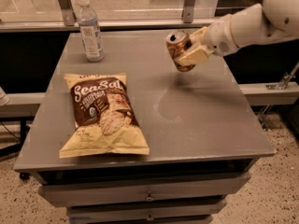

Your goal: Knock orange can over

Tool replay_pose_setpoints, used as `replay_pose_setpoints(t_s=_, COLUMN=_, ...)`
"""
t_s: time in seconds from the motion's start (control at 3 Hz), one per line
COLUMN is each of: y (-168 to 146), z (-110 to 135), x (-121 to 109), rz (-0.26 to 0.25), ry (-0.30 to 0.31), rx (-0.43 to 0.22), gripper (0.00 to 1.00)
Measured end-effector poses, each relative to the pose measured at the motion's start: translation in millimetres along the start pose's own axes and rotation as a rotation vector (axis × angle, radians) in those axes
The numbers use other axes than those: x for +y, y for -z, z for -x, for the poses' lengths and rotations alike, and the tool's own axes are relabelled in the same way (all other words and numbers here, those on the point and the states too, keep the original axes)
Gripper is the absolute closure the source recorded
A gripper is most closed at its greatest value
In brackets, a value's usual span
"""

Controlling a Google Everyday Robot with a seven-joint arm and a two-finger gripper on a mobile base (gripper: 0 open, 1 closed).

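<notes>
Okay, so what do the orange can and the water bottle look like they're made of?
The orange can: apparently aluminium, glossy printed body, silvery top; the gripper holds it tilted near the table's far right. The water bottle: likely clear plastic, see-through, white cap, paper-like label.

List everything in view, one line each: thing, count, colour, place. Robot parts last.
orange can: 1, orange-bronze with silver top, far right of table, tilted against the claw
water bottle: 1, clear with white cap, far left corner, upright
chip bag: 1, yellow and brown, front left, lying flat
table: 1, grey, centre, drawers below
arm: 1, white, reaching in from upper right
claw: 1, cream, at the can
</notes>
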State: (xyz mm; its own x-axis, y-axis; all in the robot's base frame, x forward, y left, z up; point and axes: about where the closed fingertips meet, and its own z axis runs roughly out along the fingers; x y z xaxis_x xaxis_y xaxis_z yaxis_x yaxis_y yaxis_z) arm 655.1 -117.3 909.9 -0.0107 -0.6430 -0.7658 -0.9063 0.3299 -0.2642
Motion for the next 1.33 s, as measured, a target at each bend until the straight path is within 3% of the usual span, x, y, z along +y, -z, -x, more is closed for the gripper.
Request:
replay_pose_setpoints(t_s=0.67, y=-23, z=-22, x=36, rz=0.180, ry=0.425, rx=0.388, gripper=1.00)
replay_pose_setpoints(t_s=1.0, y=-25, z=-37, x=41, rz=0.241, ry=0.565, rx=0.520, gripper=0.85)
replay_pose_setpoints(t_s=1.33, y=-23, z=-41, x=46, rz=0.280, ry=0.652, rx=0.589, gripper=0.61)
